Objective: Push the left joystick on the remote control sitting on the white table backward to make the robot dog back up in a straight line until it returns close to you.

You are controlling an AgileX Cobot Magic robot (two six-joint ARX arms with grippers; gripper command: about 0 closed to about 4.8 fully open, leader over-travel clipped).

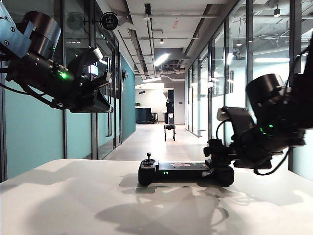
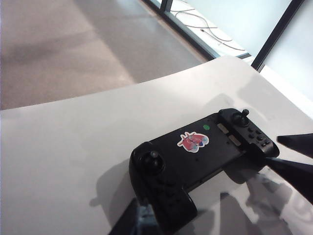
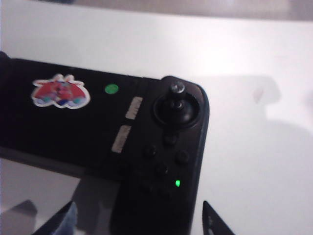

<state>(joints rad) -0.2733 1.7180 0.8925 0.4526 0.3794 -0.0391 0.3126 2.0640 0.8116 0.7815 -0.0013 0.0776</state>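
Risking a veering robot dog [image 1: 169, 128] with right gripper [image 3: 139, 223] gaping around, not gripping, remote control [image 1: 186, 172] on white table [image 1: 73, 200], left gripper [image 1: 100, 81] hovering high, grip unclear, off to the left of left joystick [image 1: 149, 157].

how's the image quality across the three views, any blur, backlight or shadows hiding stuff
Exterior view: the bright corridor backlights the scene, so both arms and the remote read nearly as silhouettes, shadows pooling on the table; the robot dog is small but sharp. Left wrist view: clear, table slightly washed out. Right wrist view: soft and dim, the right thumbstick blurred.
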